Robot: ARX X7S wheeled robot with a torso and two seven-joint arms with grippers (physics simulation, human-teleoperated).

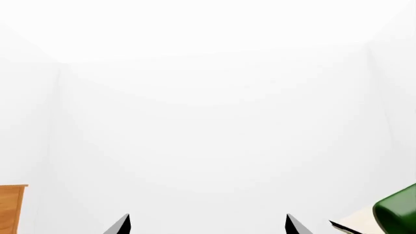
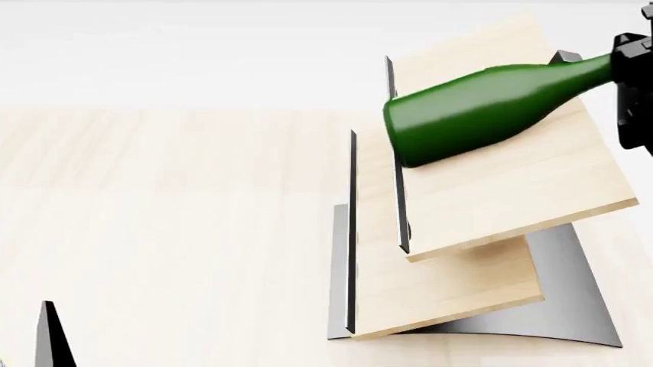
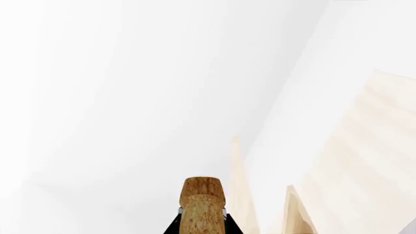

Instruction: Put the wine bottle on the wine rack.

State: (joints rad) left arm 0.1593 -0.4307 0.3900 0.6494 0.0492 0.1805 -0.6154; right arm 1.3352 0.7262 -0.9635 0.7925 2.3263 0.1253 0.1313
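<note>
A dark green wine bottle (image 2: 479, 115) lies nearly horizontal across the upper right of the head view, its broad base pointing left and its neck running to the right edge, where the black right claw (image 2: 635, 92) pinches it. The bottle is over the upper slab of the wine rack (image 2: 490, 252), two tilted, stepped pale wood slabs with black edge strips on a curved dark grey metal base, which stands on the light wooden desk (image 2: 153, 229); whether glass touches wood cannot be told. In the right wrist view a tan cork (image 3: 202, 207) fills the lower centre, dark claw parts just beside it, with pale rack slabs at right. The left wrist view shows the two dark fingertips (image 1: 120, 225) of the left claw (image 1: 208, 225) spread well apart at the bottom edge, nothing between them. The bottle's green base appears at the lower right corner there, and an orange-brown wooden cabinet (image 1: 11, 208) at lower left.
</note>
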